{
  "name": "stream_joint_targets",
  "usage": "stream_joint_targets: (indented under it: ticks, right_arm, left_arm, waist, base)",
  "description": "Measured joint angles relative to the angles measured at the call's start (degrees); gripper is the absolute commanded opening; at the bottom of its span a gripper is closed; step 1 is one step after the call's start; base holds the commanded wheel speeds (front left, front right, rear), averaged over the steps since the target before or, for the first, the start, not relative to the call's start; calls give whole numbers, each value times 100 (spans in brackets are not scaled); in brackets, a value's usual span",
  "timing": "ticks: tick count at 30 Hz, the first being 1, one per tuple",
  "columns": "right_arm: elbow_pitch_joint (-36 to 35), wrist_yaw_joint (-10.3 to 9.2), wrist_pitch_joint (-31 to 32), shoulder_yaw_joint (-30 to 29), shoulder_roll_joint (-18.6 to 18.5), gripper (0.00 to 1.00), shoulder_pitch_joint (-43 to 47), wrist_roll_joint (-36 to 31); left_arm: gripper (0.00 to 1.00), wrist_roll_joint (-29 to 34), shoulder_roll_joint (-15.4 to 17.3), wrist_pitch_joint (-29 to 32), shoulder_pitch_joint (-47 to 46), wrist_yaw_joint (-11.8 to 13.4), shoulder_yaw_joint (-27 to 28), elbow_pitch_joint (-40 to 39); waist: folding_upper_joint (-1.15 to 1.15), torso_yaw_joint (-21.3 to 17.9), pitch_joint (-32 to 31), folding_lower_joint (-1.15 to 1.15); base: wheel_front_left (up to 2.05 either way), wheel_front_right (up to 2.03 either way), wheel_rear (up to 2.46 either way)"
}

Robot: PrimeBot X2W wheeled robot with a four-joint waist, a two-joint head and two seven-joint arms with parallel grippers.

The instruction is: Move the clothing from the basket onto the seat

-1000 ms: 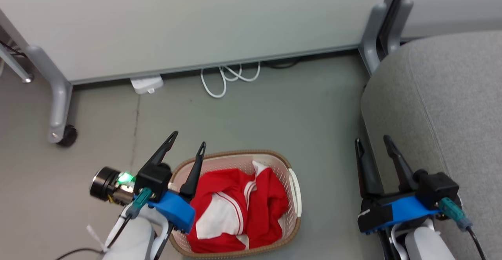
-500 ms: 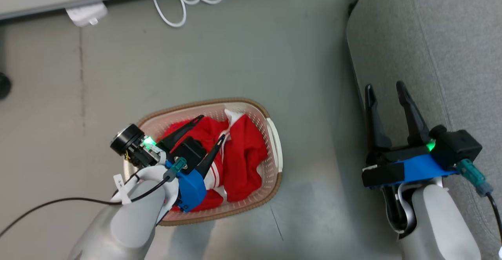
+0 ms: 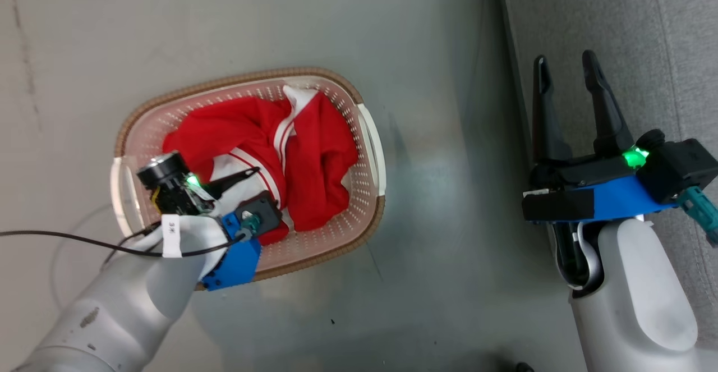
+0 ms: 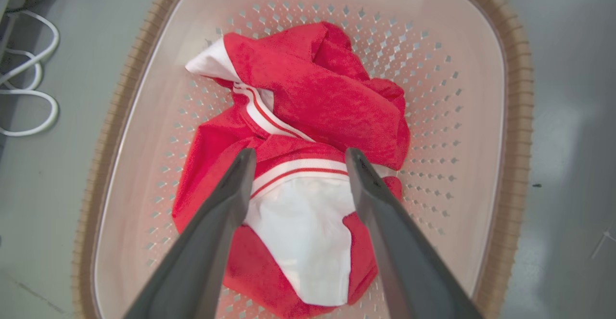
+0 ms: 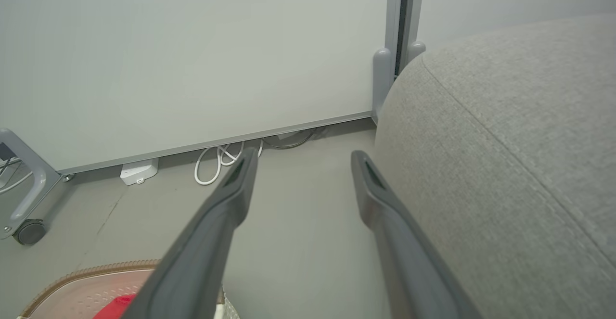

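Observation:
The cream perforated basket [image 3: 241, 78] with a brown rim stands on the grey floor. It holds the clothing [image 3: 317, 153], a crumpled red bundle with a white panel and striped trim [image 4: 298, 165]. My left gripper [image 3: 255, 184] reaches down inside the basket. In the left wrist view its open fingers [image 4: 299, 158] straddle the trim and white panel, just above the fabric, with nothing held. My right gripper [image 3: 564, 59] is open and empty at the edge of the light grey seat [image 3: 622, 30], its fingers [image 5: 302, 155] pointing along the floor beside the seat [image 5: 505, 141].
A pale partition wall [image 5: 192, 59] stands ahead in the right wrist view, with a white cable [image 5: 216, 165], a power strip [image 5: 138, 171] and a caster wheel [image 5: 30, 231] at its foot. A black cable [image 3: 67, 240] trails from my left arm. Bare floor separates basket and seat.
The head camera has tilted down, so the whole picture shifted. My left gripper has gone from beside the basket down into it over the clothing. The right gripper stays open by the seat.

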Motion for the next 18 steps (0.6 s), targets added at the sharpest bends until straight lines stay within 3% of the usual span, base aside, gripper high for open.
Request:
stream_joint_targets:
  ticks: [9,18]
  right_arm:
    - [-216,0,-1,-44,0,100,-252,99]
    - [-398,0,0,-34,0,100,-372,154]
  left_arm:
    - [100,-229,210,10,-738,0,-816,798]
    - [100,-322,261,214,-1248,0,-1120,1046]
  waist:
    - [0,-209,773,0]
    - [0,-341,1415,0]
  base:
    - [0,0,0]
    - [0,0,0]
